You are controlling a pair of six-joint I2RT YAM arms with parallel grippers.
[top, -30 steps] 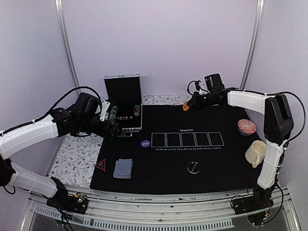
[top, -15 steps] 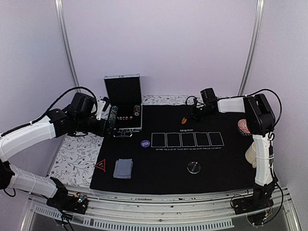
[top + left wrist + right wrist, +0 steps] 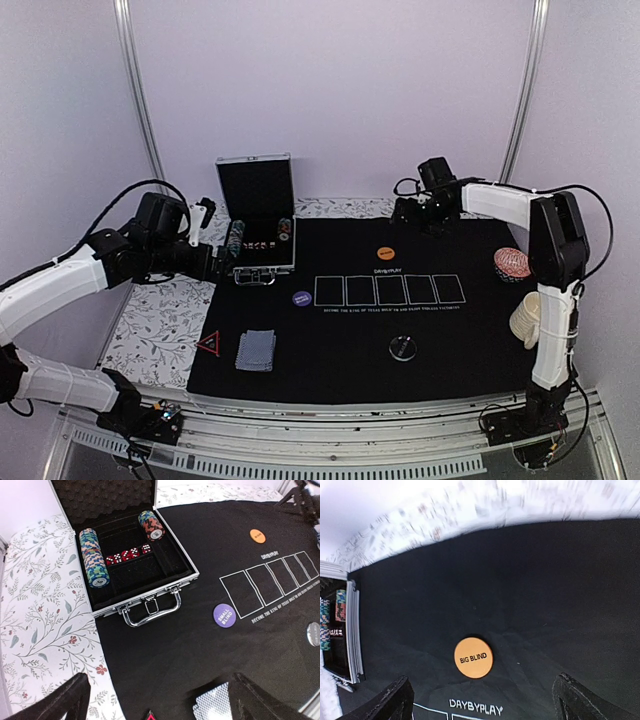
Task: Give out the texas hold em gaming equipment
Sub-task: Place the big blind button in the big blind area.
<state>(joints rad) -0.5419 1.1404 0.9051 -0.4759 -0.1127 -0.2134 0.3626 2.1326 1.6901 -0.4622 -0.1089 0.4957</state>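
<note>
The right gripper (image 3: 482,700) hangs spread wide and empty. Just ahead of it the orange chip (image 3: 473,657) reading "BIG BLIND" lies flat on the black mat (image 3: 545,580), beside the print "DAYBYPLAY", with bare mat all round. The floral cloth beyond is blurred. The left gripper (image 3: 155,700) is also spread and empty. Ahead-right of it lies the purple "SMALL BLIND" chip (image 3: 224,615), and ahead is the open case (image 3: 100,500). The playing cards (image 3: 212,705) by its right finger are cut off by the frame edge.

the orange disc (image 3: 473,657) reads "big blind", the purple disc (image 3: 224,615) reads "small blind", and the black mat (image 3: 545,605) carries "daybyplay" above its white rectangles and, under them, a line starting "become the king of texas hold", its end too small to read.
</note>
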